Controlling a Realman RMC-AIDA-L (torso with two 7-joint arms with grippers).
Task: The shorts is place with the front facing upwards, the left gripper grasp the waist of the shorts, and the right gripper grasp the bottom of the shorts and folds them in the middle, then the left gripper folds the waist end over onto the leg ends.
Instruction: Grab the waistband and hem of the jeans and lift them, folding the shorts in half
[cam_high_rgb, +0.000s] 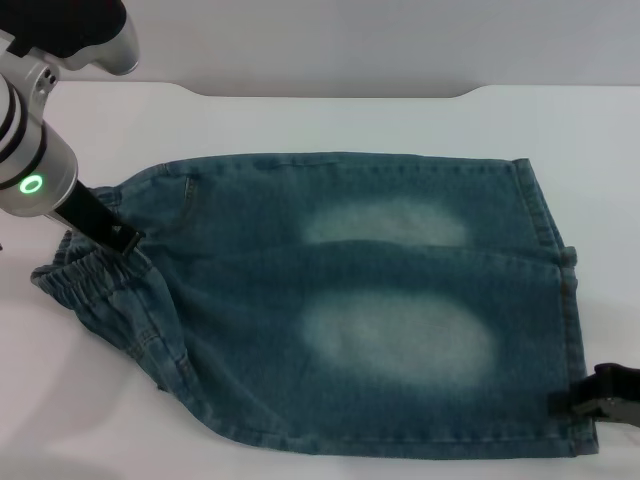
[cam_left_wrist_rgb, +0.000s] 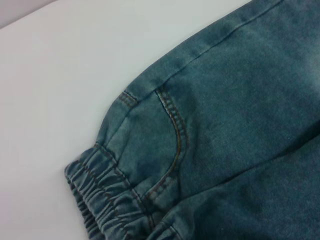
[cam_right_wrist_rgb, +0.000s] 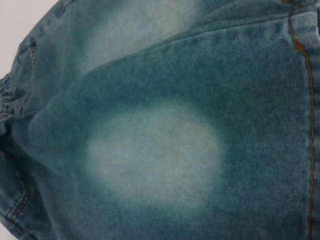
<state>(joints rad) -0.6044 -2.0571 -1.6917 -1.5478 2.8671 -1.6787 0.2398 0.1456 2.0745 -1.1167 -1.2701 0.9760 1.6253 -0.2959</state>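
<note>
One pair of shorts (cam_high_rgb: 330, 310) on one white table (cam_high_rgb: 300, 120). Two pale bleached ovals (cam_high_rgb: 400, 335) on the shorts' upper face. Two leg hems (cam_high_rgb: 550, 230) at the shorts' right end, one ruched waistband (cam_high_rgb: 75, 275) at the left end. Two grippers: left gripper (cam_high_rgb: 118, 236) at the waistband, right gripper (cam_high_rgb: 600, 395) at the near hem.

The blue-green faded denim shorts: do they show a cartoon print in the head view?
No, the upward face of the blue-green faded denim shorts shows only two pale bleached ovals, no print.
</note>
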